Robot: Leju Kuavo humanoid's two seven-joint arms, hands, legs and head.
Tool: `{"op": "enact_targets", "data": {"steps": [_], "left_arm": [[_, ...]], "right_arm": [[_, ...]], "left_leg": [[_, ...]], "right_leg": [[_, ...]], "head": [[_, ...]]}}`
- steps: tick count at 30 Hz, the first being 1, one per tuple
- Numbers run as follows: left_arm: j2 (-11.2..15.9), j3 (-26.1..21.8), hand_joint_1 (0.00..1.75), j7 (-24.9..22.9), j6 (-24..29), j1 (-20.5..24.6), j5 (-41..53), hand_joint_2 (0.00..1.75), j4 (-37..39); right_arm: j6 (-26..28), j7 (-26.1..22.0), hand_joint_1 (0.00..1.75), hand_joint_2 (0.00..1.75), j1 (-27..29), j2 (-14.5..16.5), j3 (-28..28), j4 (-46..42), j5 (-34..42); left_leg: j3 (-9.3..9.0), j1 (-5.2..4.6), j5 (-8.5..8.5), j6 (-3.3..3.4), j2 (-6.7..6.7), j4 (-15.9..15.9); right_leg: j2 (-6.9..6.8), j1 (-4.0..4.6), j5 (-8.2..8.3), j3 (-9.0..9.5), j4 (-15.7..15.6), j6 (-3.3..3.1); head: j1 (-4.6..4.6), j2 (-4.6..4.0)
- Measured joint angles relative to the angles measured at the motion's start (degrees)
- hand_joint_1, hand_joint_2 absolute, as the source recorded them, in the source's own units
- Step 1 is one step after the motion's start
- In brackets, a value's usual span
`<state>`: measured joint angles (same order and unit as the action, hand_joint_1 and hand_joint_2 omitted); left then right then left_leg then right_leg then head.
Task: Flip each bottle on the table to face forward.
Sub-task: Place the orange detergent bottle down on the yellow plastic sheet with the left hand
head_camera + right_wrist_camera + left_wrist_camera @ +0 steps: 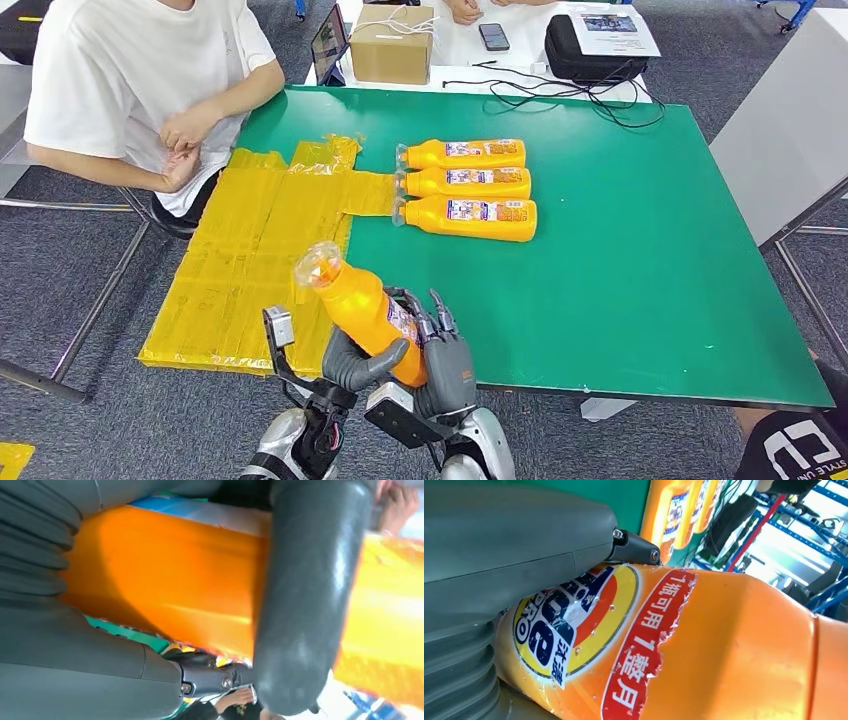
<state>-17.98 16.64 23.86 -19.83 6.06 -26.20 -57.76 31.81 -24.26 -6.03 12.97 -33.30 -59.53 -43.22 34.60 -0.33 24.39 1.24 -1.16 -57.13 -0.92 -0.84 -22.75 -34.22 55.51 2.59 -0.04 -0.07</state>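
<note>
An orange bottle point(358, 302) is lifted above the table's near edge, tilted with its clear cap toward the far left. My left hand point(352, 366) grips its lower body from the left, thumb across the front. My right hand point(446, 352) holds it from the right, fingers up behind it. The left wrist view shows the bottle's point(724, 645) torn round label beside my left hand point(499, 555). In the right wrist view my left hand's thumb point(305, 605) crosses the plain orange side point(175, 570). Three more orange bottles point(470, 184) lie side by side mid-table, labels up, caps to the left.
A green table point(650, 280) carries a yellow plastic sheet point(250, 270) that hangs over its left edge. A person in a white shirt point(140, 90) sits at the far left. Behind are a cardboard box point(392, 45), a phone point(493, 37), a black bag point(590, 55) and cables.
</note>
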Motion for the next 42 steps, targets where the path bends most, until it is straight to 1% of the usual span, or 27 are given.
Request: {"op": "enact_targets", "data": {"steps": [4,8,11,12,13,14,17,18,19,20,23,25,28,31,34,36,39,42], "left_arm": [[-0.1,-0.25,1.75,-0.5,-0.14,0.4,-1.68,1.75,0.46],[0.27,-2.72,1.75,2.32,5.95,1.47,3.84,1.75,-0.94],[0.37,-3.52,1.75,2.81,7.25,1.66,5.51,1.75,-1.53],[0.4,-3.61,1.75,3.2,8.69,1.72,7.23,1.75,-1.66],[0.49,-3.66,1.75,3.88,11.5,1.82,10.75,1.75,-1.85],[0.68,-3.68,1.75,4.85,15.77,1.97,16.27,1.75,-2.08],[2.32,-4.05,1.75,8.06,32.03,2.68,40.05,1.75,-3.09],[3.2,-4.33,1.75,8.56,36.08,3.03,47.64,1.75,-3.41],[4.19,-4.66,1.75,8.51,38.85,3.43,54.26,1.75,-3.67],[5.12,-5.0,1.75,7.92,40.14,3.83,59.38,1.75,-3.79],[8.13,-5.8,1.75,4.35,41.11,5.79,71.72,1.75,-2.65],[10.32,-5.93,1.75,1.28,41.38,8.13,79.02,1.75,-0.27],[13.53,-5.87,1.75,-3.2,41.37,12.76,88.23,1.75,5.17],[16.6,-5.56,1.75,-6.87,40.04,18.08,94.85,1.75,12.19],[18.8,-4.79,1.75,-9.41,37.57,22.78,98.68,1.75,18.91],[19.77,-4.3,1.75,-10.39,35.8,25.15,99.62,1.75,22.5],[20.58,-3.86,1.75,-10.98,34.7,27.61,100.05,1.75,26.2],[20.89,-3.36,1.75,-11.31,34.09,29.17,100.13,1.75,28.42]], "right_arm": [[0.09,-0.23,0.0,0.0,0.29,0.34,0.02,-0.54,0.61],[3.0,-0.48,0.0,0.0,2.43,0.02,0.68,-5.12,0.08],[3.3,-0.52,0.0,0.0,3.05,-0.1,0.98,-6.58,0.03],[3.51,-0.62,0.0,0.0,3.2,-0.12,1.07,-6.86,0.02],[3.82,-0.79,0.0,0.0,3.38,-0.14,1.2,-7.21,0.0],[4.17,-1.03,0.0,0.0,3.61,-0.16,1.34,-7.68,-0.01],[4.21,-1.63,0.0,0.0,4.61,-0.41,1.75,-10.23,0.11],[3.7,-1.69,0.0,0.0,4.92,-0.54,1.84,-11.24,0.23],[3.04,-1.71,0.0,0.0,5.17,-0.67,1.91,-12.2,0.43],[2.36,-1.74,0.0,0.0,5.34,-0.75,1.96,-12.95,0.71],[0.6,-2.27,0.0,0.0,5.52,-0.81,2.12,-14.17,1.71],[-0.32,-2.85,0.0,0.0,5.54,-0.81,2.2,-14.37,2.34],[-1.2,-3.84,0.0,0.0,5.46,-0.81,2.24,-14.38,3.39],[-1.74,-4.78,0.0,0.0,5.12,-0.79,2.24,-14.21,4.37],[-1.87,-5.44,0.0,0.0,4.58,-0.76,2.24,-13.67,5.09],[-1.84,-5.68,0.0,0.0,4.23,-0.72,2.24,-13.17,5.41],[-1.77,-5.85,0.0,0.0,3.94,-0.61,2.24,-12.49,5.52],[-1.76,-5.96,0.0,0.0,3.72,-0.54,2.24,-11.99,5.56]], "left_leg": [[0.0,0.0,0.0,0.0,-0.01,0.0],[0.02,0.01,-0.01,0.0,0.01,0.0],[0.02,0.01,-0.01,0.01,0.03,0.0],[0.02,0.01,-0.01,0.01,0.03,0.0],[0.03,0.01,-0.01,0.01,0.04,0.0],[0.03,0.01,-0.01,0.01,0.04,0.0],[0.04,0.01,-0.01,0.01,0.04,0.0],[0.03,0.02,-0.02,0.0,0.04,0.0],[0.03,0.03,-0.02,0.0,0.04,0.01],[0.03,0.04,-0.03,-0.01,0.04,0.01],[0.03,0.05,-0.06,-0.04,0.04,0.01],[0.03,0.06,-0.11,-0.06,0.04,0.01],[0.03,0.06,-0.17,-0.07,0.04,0.01],[0.03,0.06,-0.21,-0.1,0.04,0.01],[0.03,0.06,-0.22,-0.09,0.04,0.01],[0.04,0.06,-0.22,-0.09,0.04,0.01],[0.05,0.05,-0.22,-0.09,0.06,0.01],[0.06,0.05,-0.21,-0.1,0.07,0.01]], "right_leg": [[0.0,0.01,0.0,0.0,0.0,0.0],[-0.05,0.01,0.0,0.01,0.0,0.0],[-0.07,0.01,0.0,0.01,0.0,0.0],[-0.06,0.01,0.0,0.01,0.0,0.0],[-0.07,0.01,0.0,0.01,0.0,0.0],[-0.07,0.01,0.0,0.01,0.0,0.0],[-0.06,0.02,0.0,0.0,0.01,0.0],[-0.07,0.02,0.0,0.0,0.01,0.0],[-0.07,0.03,0.0,0.0,0.01,-0.01],[-0.07,0.03,0.0,0.0,0.01,-0.01],[-0.07,0.04,0.0,-0.01,0.01,-0.01],[-0.07,0.04,0.01,-0.01,0.02,-0.02],[-0.08,0.04,0.03,0.0,0.03,-0.03],[-0.07,0.04,0.05,0.0,0.05,-0.03],[-0.08,0.04,0.05,0.0,0.06,-0.03],[-0.08,0.04,0.05,0.01,0.06,-0.03],[-0.11,0.03,0.05,0.01,0.06,-0.03],[-0.12,0.03,0.04,0.01,0.06,-0.03]], "head": [[0.01,0.0],[0.02,0.0],[0.02,0.0],[0.01,0.0],[0.02,0.0],[0.02,0.0],[0.02,0.0],[0.02,0.0],[0.02,0.0],[0.02,0.0],[0.02,0.0],[0.02,0.0],[0.03,0.0],[0.03,0.0],[0.03,0.0],[0.03,0.0],[0.02,0.0],[0.02,0.0]]}}
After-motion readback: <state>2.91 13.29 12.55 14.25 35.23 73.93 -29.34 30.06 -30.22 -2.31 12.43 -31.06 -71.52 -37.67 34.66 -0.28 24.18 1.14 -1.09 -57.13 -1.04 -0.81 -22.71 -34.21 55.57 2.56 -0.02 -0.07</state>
